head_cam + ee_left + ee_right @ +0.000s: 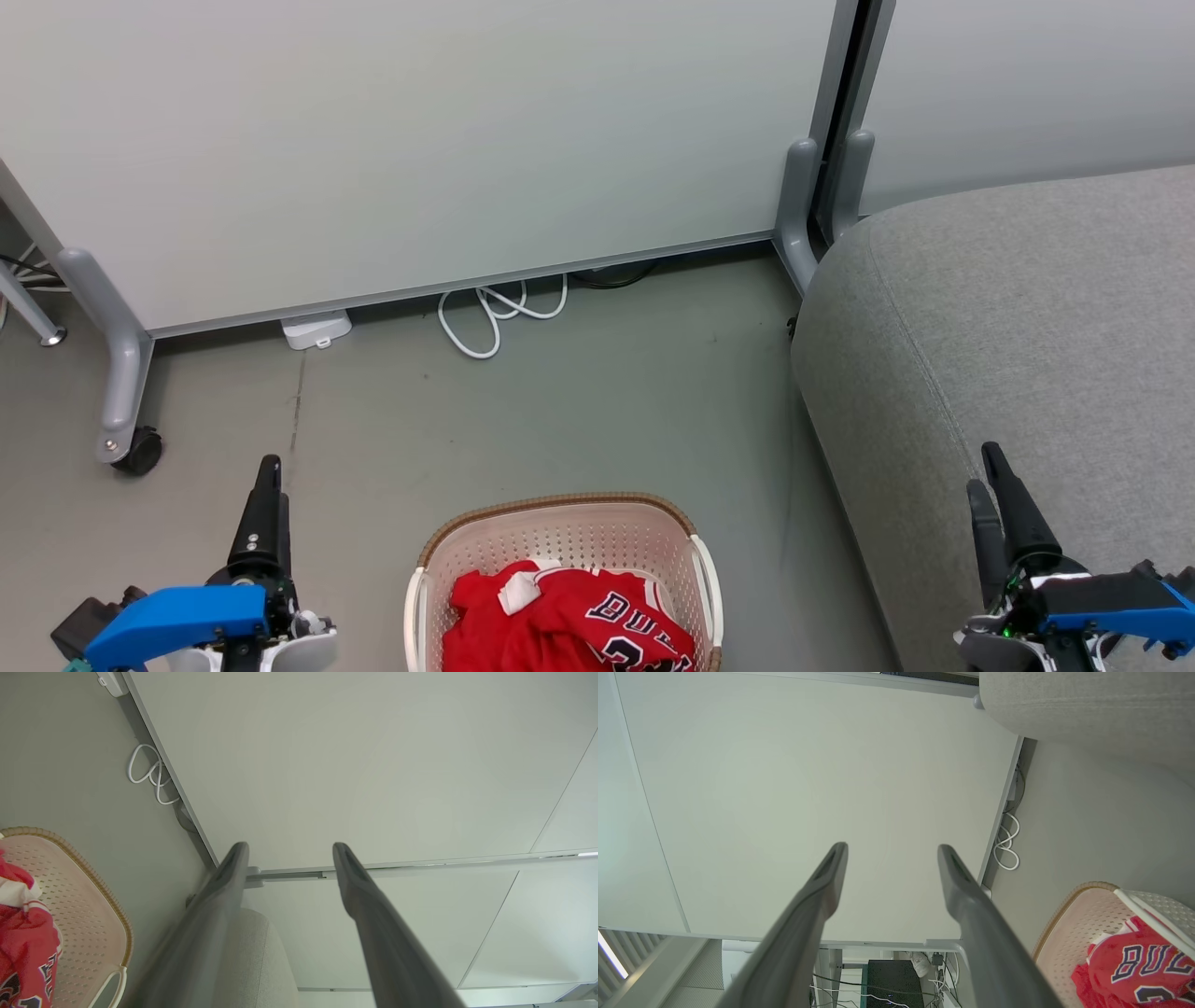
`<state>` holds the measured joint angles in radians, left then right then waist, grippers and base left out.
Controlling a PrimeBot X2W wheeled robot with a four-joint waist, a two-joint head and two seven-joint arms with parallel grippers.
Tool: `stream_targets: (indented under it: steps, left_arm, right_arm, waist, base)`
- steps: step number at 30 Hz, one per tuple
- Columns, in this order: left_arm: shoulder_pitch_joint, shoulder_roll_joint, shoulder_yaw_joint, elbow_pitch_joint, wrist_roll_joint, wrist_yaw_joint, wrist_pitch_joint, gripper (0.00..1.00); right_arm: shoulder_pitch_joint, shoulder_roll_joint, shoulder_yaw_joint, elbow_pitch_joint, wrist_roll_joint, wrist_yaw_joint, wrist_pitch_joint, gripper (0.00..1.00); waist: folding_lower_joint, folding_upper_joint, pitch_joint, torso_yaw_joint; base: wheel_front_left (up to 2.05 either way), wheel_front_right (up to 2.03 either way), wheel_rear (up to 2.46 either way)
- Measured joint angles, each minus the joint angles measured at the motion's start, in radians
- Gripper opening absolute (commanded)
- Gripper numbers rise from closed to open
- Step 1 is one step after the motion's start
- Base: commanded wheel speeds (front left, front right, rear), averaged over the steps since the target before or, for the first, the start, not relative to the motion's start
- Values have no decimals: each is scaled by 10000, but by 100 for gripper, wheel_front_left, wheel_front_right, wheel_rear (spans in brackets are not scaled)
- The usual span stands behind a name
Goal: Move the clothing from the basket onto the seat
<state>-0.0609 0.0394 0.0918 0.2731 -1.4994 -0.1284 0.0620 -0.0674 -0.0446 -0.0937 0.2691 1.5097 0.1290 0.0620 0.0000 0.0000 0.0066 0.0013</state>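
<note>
Not started. Clothing (569,616) heaped in basket (560,509), bottom centre; none on seat (1027,308), right. Left gripper (287,851), right gripper (892,851): jaws wide, empty.

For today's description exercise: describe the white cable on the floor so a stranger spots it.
Find the large pale partition panel beyond the cream perforated basket. At its bottom edge lies the thin white cable. Unlike the boxy white block nearby, it curls in loops.
</note>
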Motion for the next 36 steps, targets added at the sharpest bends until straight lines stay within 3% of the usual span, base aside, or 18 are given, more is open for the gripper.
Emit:
stream_targets:
  steps: [18, 36]
  left_arm:
    - [-149, 12, -675, -385, 4201, 270, -794, 100]
    - [-234, 40, -1193, -222, 7175, 410, -1432, 100]
  right_arm:
    - [-10, 0, 387, -286, -4000, 0, -792, 100]
    - [-15, -4, 696, -222, -6755, 0, -1427, 100]
  waist:
    - [0, 0, 67, 26]
    - [0, 0, 97, 88]
  base:
    - [0, 0, 0]
    - [0, 0, 0]
